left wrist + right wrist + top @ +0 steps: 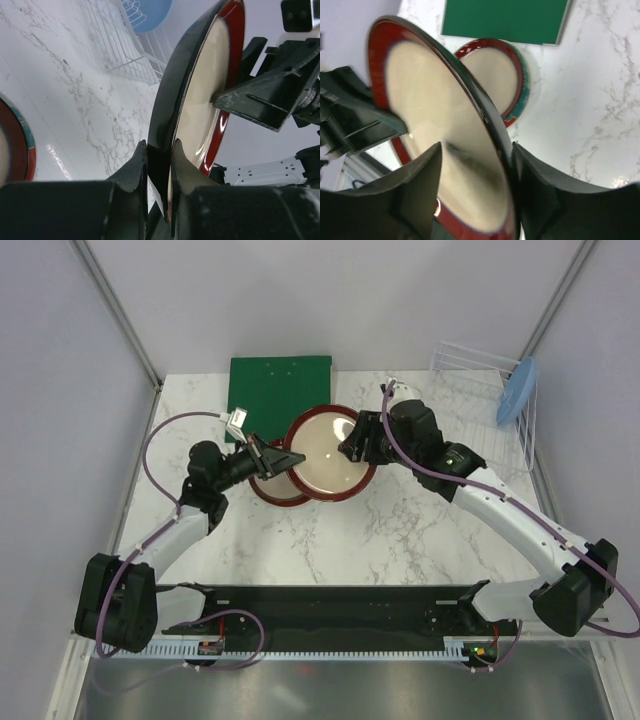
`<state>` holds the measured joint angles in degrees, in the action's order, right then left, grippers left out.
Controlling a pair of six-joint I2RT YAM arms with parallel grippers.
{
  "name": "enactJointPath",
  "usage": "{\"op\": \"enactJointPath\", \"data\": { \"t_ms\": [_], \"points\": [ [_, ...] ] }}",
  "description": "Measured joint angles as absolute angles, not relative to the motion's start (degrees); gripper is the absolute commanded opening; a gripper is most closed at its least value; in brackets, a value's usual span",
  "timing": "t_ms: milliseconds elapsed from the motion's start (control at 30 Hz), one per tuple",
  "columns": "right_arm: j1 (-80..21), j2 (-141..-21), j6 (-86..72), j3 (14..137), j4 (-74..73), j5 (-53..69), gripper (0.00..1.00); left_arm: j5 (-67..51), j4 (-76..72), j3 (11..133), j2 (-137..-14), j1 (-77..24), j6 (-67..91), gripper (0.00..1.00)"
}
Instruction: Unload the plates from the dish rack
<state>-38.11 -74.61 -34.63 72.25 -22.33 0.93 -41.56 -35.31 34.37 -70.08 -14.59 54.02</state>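
Where left claw (159,146) pinches, glossy round plate (202,95) gleams.

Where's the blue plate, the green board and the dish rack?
blue plate (517,392), top view, its face.
green board (280,385), top view, its middle.
dish rack (466,360), top view, back wires.

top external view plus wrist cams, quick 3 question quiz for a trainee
1. True or false: the plain light blue round plate lies flat on the green square board.
2. Which arm's gripper is clamped shut on the rim of the dark red-rimmed round plate with beige centre? A) left B) right C) neither
3. Where does the red round plate with teal-white pattern rest?
Key: 1 false, it stands in the clear dish rack. 2 A: the left gripper pinches it; the right gripper has its jaws apart around it. 3 flat on the marble table.
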Motion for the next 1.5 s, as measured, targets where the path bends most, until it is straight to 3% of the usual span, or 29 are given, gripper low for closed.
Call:
{"op": "enactJointPath", "data": {
  "t_ms": [67,167,233,433,667,1500],
  "points": [
    [-38.3,-75.7,-34.2,72.1,-22.8,-1.0,0.90,-40.2,-33.7,34.4,-68.8,-15.7,52.2,0.02],
    [-39.6,-76.9,-33.7,72.0,-23.0,-2.4,0.89,-36.8,-27.8,34.4,-66.5,-16.6,48.7,0.02],
    [-40.1,-77.0,-32.9,72.0,-24.0,-3.5,0.98,-35.2,-23.9,34.9,-64.7,-17.1,46.8,0.02],
    [-40.6,-76.8,-30.3,73.8,-25.3,-10.0,0.98,-28.4,-13.7,37.3,-63.0,-16.6,39.9,0.02],
    [-39.4,-71.1,-26.9,76.1,-25.7,-17.4,0.98,-16.8,-0.2,37.3,-69.1,-10.5,33.7,0.02],
    [-35.3,-69.3,-24.6,74.8,-28.3,-19.4,0.98,-25.0,-7.2,36.6,-78.2,-0.1,36.0,0.02]
  ]
}}
